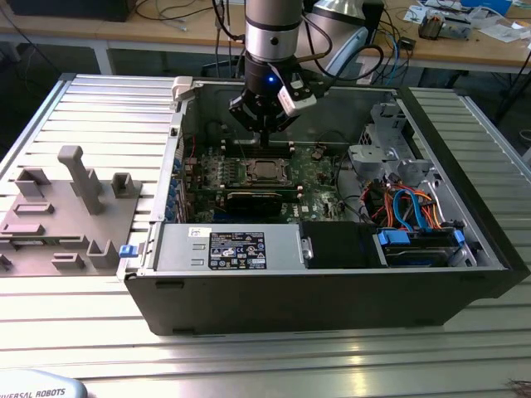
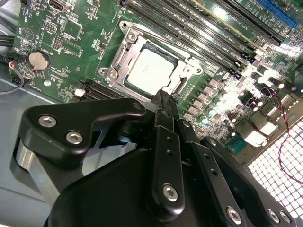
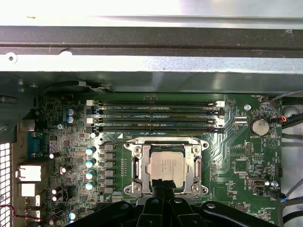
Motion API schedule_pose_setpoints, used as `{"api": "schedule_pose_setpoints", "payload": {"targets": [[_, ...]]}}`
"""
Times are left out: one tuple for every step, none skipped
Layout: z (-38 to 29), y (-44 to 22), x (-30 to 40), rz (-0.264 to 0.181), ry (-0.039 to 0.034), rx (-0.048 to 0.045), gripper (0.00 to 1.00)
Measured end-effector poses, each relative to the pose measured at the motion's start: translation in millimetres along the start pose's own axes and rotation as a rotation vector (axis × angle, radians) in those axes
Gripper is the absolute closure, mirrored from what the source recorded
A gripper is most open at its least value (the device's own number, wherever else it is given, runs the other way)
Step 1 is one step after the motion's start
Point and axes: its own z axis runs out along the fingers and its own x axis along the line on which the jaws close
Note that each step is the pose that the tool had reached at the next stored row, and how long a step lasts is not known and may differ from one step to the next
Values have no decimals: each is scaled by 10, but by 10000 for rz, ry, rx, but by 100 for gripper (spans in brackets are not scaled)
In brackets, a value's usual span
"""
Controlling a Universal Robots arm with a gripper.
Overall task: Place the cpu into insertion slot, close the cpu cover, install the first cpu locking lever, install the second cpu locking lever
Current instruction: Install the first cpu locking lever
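We see the main risk at the socket edge just under our gripper (image 3: 163, 191). The cpu (image 3: 165, 166) lies in the insertion slot (image 3: 130, 191) with the cpu cover (image 3: 142, 165) down around it, and our fingertips (image 2: 163, 101) hang in the air above the chip and its frame. If we press a little off the mark, we judge the tips could slide from the metal onto the green motherboard (image 3: 236, 156) or scrape the chip's silvery top. A locking lever that is pushed without catching its hook could spring back, and we cannot tell from these views whether either lever is already latched.

As for the tool, in both wrist views the two fingers come together to a narrow point with no visible gap, so we read the gripper as clenched and holding nothing. The tips do not touch the cover but hang above it.

In the exterior view the gripper (image 1: 264, 124) hangs inside the open computer case (image 1: 332, 282), with the socket directly below it.
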Motion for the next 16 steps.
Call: {"api": "schedule_pose_setpoints", "payload": {"targets": [[0, 0, 0, 1, 0, 0, 89], [0, 0, 0, 1, 0, 0, 89], [0, 0, 1, 1, 0, 0, 89], [0, 0, 3, 3, 0, 0, 89], [1, 0, 5, 3, 0, 0, 89], [1, 0, 7, 1, 0, -1, 89], [1, 0, 7, 0, 0, 0, 89], [1, 0, 9, 1, 0, 0, 89], [1, 0, 13, 2, 0, 0, 89], [1, 0, 15, 1, 0, 0, 89], [2, 0, 17, 1, 0, 0, 89], [2, 0, 19, 0, 0, 0, 89], [2, 0, 23, 2, 0, 0, 89], [2, 0, 27, 3, 0, -1, 89], [2, 0, 32, 2, 0, 0, 89], [2, 0, 34, 0, -1, -1, 89]]}}
